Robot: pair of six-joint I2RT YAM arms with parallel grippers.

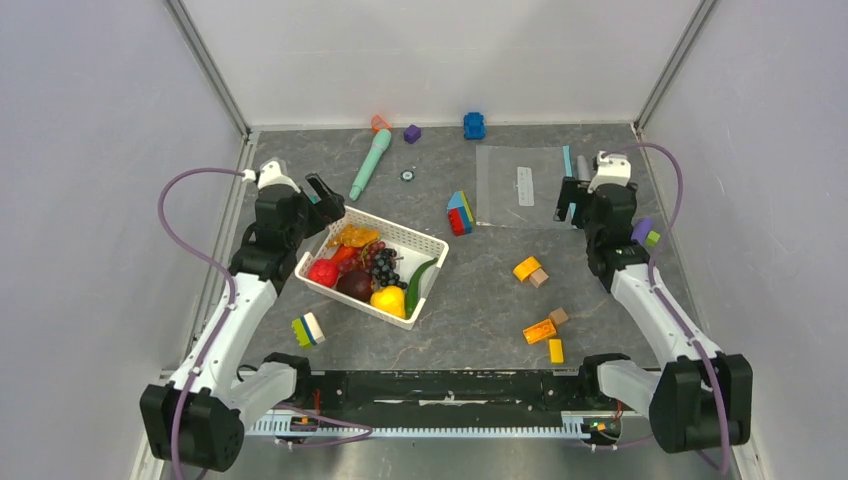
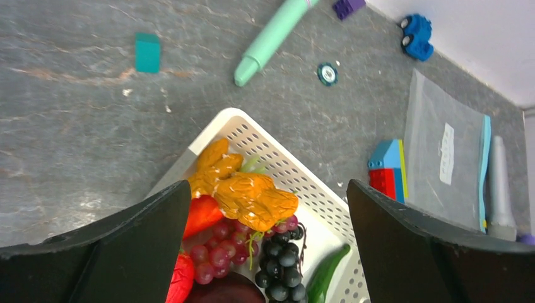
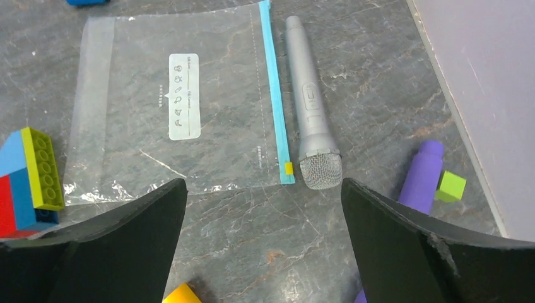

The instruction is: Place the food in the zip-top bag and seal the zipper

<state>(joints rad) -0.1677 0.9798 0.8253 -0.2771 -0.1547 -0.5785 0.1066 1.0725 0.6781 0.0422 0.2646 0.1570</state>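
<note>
**Nothing is in the bag yet: you are at the first pick.**
The food point(image 1: 362, 268) lies heaped in the white mesh basket point(image 1: 425, 243), left of the middle of the surface. The pieces are glossy hard plastic: round red and maroon ones, bumpy grapes point(image 2: 277, 265), a knobbly orange piece point(image 2: 249, 192) and a smooth green pod. Your left gripper point(image 1: 326, 197) hangs over the basket's far corner, jaws wide and empty. I judge you should lower it onto one top piece. Toward the far right corner the zip-top bag point(image 3: 145, 126) lies flat, a thin clear film with a wrinkled near edge. Its zipper point(image 3: 272, 95) lies just beside a grey microphone toy point(image 3: 309, 107). Your right gripper point(image 1: 570, 203) is there, jaws wide, holding nothing. It must pinch only the film at the mouth. I cannot tell whether the zipper is closed.
</note>
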